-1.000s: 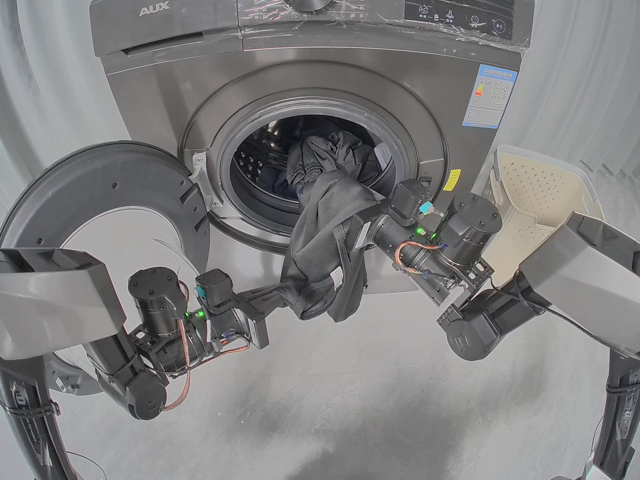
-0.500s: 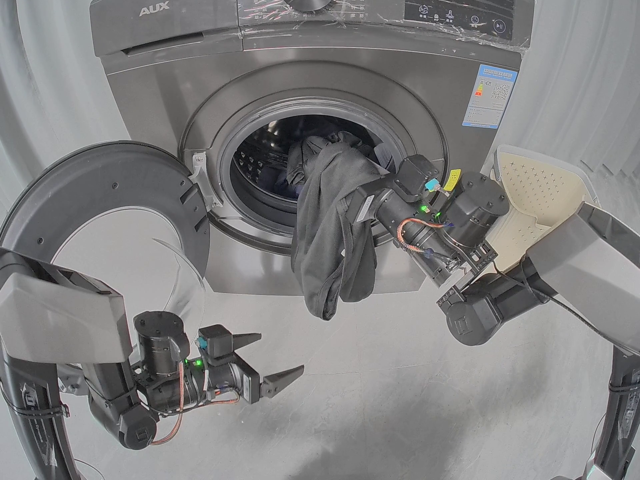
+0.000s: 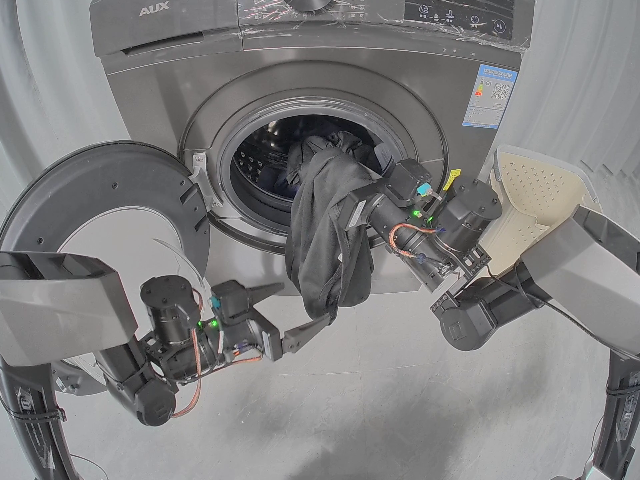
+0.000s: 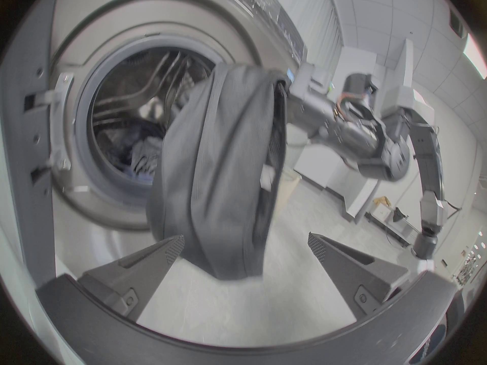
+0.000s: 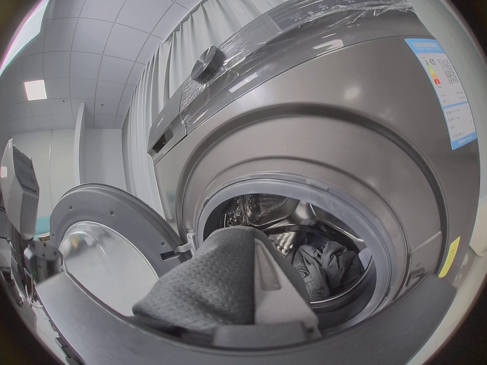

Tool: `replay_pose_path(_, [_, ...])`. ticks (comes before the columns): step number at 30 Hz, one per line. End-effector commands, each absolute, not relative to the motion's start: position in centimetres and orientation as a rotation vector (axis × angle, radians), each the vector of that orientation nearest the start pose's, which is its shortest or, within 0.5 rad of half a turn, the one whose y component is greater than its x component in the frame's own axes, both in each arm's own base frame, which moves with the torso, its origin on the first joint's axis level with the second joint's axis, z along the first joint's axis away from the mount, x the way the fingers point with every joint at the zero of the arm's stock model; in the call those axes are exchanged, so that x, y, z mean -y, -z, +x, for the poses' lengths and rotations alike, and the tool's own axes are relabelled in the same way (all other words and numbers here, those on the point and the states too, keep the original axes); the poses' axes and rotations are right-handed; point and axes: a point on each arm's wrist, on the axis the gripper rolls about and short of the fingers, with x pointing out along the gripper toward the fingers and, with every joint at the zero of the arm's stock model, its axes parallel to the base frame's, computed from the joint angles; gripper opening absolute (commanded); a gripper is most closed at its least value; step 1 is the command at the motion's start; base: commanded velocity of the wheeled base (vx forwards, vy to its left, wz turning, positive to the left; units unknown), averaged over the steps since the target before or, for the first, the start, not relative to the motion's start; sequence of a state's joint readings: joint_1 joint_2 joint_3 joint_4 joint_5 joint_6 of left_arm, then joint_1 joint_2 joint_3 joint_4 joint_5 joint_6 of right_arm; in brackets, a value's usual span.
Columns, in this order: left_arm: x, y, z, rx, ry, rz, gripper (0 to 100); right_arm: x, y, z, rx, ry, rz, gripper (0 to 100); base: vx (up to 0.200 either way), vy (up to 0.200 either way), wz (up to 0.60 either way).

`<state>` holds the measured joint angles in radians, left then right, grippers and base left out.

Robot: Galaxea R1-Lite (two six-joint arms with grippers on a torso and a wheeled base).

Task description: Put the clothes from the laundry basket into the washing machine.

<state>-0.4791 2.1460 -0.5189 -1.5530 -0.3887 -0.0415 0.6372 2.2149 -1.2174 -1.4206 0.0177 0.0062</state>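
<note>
1. Pushing the dark cloth [image 3: 330,235] deeper into the washing machine [image 3: 167,88] looks like the job right now. Most of the cloth hangs outside the drum [image 3: 260,158].
2. To do it well, the right gripper [image 3: 352,207] should, I think, go far into the drum before it lets go. If not, the cloth may slide back out onto the floor [image 3: 373,395].
3. The left gripper [image 3: 305,303] could help by scooping the hanging end up over the drum's edge, toward 12 o'clock.
4. The right gripper pinches the top part of the cloth, at about 4 o'clock of the drum's mouth. The cloth drapes over it.
5. The left gripper's fingers [image 4: 147,269] are spread wide and hold nothing.
6. The low end of the cloth hangs in line with the gap between those fingers, at about 3 o'clock from the left gripper in the head view. It is very near one fingertip, but I cannot tell if they touch.
7. More clothes [image 5: 324,267] lie inside the drum. The laundry basket [image 3: 540,195] stands at 3 o'clock of the machine, and the open door [image 3: 100,188] at 9 o'clock.
</note>
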Motion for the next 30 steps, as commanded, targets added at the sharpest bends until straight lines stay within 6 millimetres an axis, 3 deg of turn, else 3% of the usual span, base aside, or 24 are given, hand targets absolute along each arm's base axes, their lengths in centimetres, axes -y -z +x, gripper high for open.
replay_pose_path(1, [18.5,-8.5,31.6,0.042,0.852,-0.089,100,-27.0,-16.4,34.2,0.374,-0.669,0.135,0,0.000,0.000,0.00])
replay_pose_path(13, [21.1,-6.8,34.6,0.079,0.861,-0.094,100,-28.5,-15.7,33.3,0.347,-0.692,0.140,0,0.000,0.000,0.00])
replay_pose_path(20, [20.8,-5.6,37.8,0.099,0.761,-0.087,100,-28.9,-16.4,30.6,0.322,-0.714,0.149,0,0.000,0.000,0.00])
replay_pose_path(28, [20.5,-5.1,39.3,0.114,0.690,-0.090,100,-28.9,-17.6,28.9,0.327,-0.717,0.171,0,0.000,0.000,0.00])
replay_pose_path(29, [20.4,-5.0,39.3,0.112,0.685,-0.090,0,-28.9,-17.6,28.9,0.327,-0.718,0.173,0,0.000,0.000,0.00])
replay_pose_path(30, [20.4,-5.0,39.4,0.112,0.685,-0.090,0,-29.0,-17.6,28.8,0.327,-0.720,0.174,0,0.000,0.000,0.00])
